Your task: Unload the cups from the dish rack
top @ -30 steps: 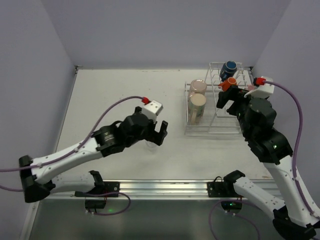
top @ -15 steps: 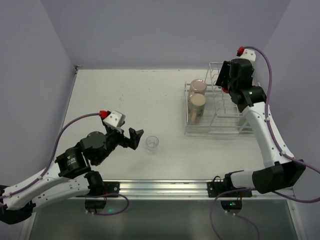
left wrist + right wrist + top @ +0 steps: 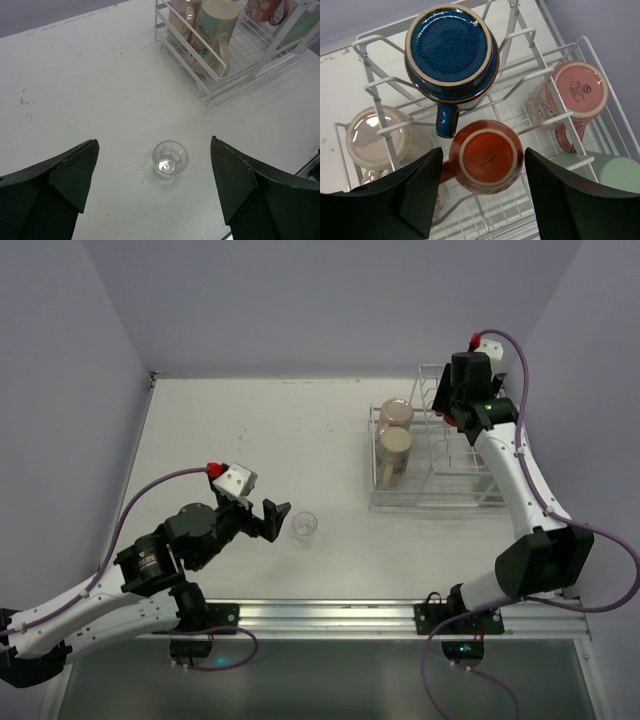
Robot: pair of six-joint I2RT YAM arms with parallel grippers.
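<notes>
Seven cups are in view: six sit in the dish rack [image 3: 440, 502] and one, the clear glass [image 3: 305, 525], stands alone on the table [image 3: 250, 430], well apart from the rack on its near left. The rack's lower tray section holds two beige mugs [image 3: 394, 452], one behind the other, both tilted against the wire with their long axes slanting toward the near edge. The section with the tall dividers holds the other four. The dark blue mug [image 3: 451, 47] is upside down, its base up and its handle pointing toward the orange cup [image 3: 490, 160]. The orange cup is also upside down, just beside it. The pink cup [image 3: 580, 92] shows its base to the right wrist camera and leans a little, with its handle on the near side. The green tumbler [image 3: 615, 172] lies slanted at the rack's far right; which way its mouth faces cannot be told. The glass is upright, mouth up, with its long axis vertical. The left gripper [image 3: 272, 520] sits high over the table just left of the glass, its fingers spread wide and holding nothing; in its wrist view the glass lies ahead in the gap between them, untouched. The right gripper [image 3: 483, 155] hovers over the tall dividers with its fingers spread on either side of the orange cup's base. Whether they touch the cup cannot be told.
</notes>
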